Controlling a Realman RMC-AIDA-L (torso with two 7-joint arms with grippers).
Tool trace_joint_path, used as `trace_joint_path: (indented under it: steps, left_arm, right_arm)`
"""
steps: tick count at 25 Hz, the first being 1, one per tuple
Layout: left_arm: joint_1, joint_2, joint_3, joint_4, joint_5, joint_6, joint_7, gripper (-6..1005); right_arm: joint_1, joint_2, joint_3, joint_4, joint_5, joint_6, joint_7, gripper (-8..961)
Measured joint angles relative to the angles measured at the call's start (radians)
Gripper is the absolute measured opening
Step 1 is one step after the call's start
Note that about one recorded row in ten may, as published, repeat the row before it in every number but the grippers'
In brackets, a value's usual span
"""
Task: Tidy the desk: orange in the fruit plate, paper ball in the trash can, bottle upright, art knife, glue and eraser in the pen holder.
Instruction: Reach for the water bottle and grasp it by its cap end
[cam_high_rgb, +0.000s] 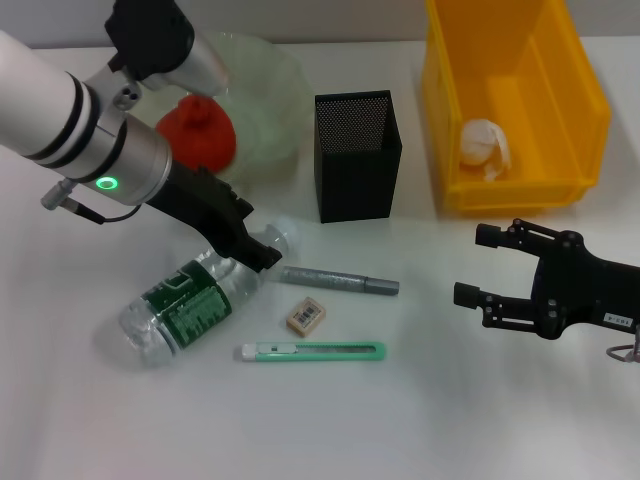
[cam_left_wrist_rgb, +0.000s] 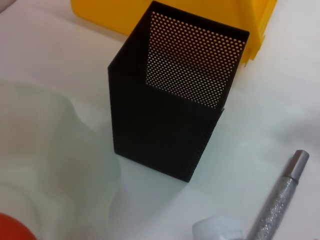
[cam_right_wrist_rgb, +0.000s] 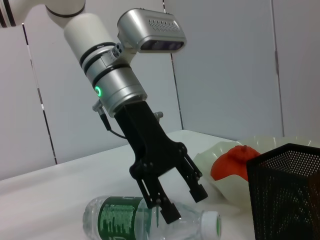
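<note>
Left arm reaches in from the upper left, angled down; left gripper (cam_high_rgb: 252, 248) sits over the neck end of the bottle (cam_high_rgb: 195, 298), jaws spread, one finger either side of the neck, not clamped per the right wrist view. Bottle is clear plastic with a green label, lying on its side on the white counter (cam_high_rgb: 120, 420), white cap pointing toward the pen holder.

Behind the arm: translucent pale-green fruit plate (cam_high_rgb: 270, 95) with a wavy rim, orange (cam_high_rgb: 198, 132) already in it.

Centre: black perforated-mesh pen holder (cam_high_rgb: 357, 155), square, upright, nothing visible inside. In front of it, lying flat: glittery silver glue (cam_high_rgb: 338, 281) stick with its cap end toward the right, just past the bottle cap; small tan eraser (cam_high_rgb: 305, 316) below that; green art knife (cam_high_rgb: 312, 351) nearest the front edge, lying roughly left-right. All three apart from each other.

Right: yellow plastic bin-style trash can (cam_high_rgb: 520, 95), crumpled white paper ball (cam_high_rgb: 484, 146) inside.

Right gripper (cam_high_rgb: 482, 266) is low at the right edge, pointing left, jaws released, holding nothing.
</note>
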Motion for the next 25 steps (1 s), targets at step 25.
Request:
trace_joint_path:
  steps: [25]
  left_arm:
    - [-0.014,-0.003,0.107,-0.068,-0.044,-0.139,0.002,698]
  right_arm:
    - [-0.011,-0.002,0.0,0.0,0.003,-0.007,-0.002,824]
